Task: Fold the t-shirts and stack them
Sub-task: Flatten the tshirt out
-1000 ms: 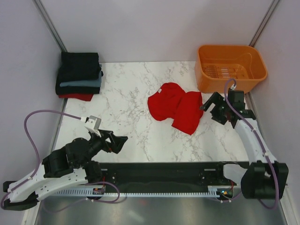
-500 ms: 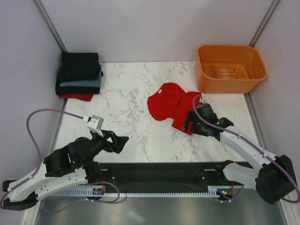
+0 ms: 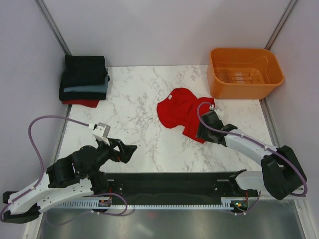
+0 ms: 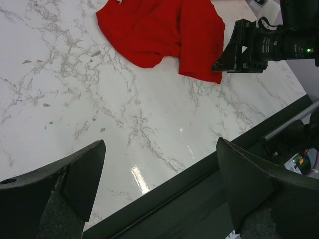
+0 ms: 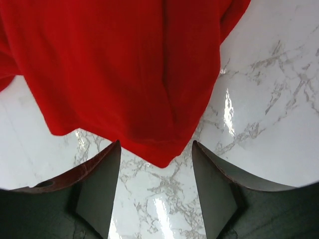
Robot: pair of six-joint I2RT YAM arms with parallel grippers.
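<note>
A bright red t-shirt (image 3: 180,111) lies crumpled on the marble table, right of centre. It also shows in the left wrist view (image 4: 164,32) and fills the top of the right wrist view (image 5: 124,69). My right gripper (image 3: 203,130) is open at the shirt's near right edge; the jaws stand either side of a flat corner of cloth, not touching it (image 5: 155,191). My left gripper (image 3: 128,151) is open and empty near the table's front left (image 4: 159,194). A stack of folded shirts (image 3: 83,80), black, slate-blue and red, sits at the back left corner.
An orange plastic basket (image 3: 219,79), empty, stands at the back right. A black rail (image 3: 169,180) runs along the table's near edge. Grey walls close in the left and right sides.
My right arm has swung from beside the basket down and left to the shirt's near right edge. The left arm has barely moved. The shirt lies as before.
</note>
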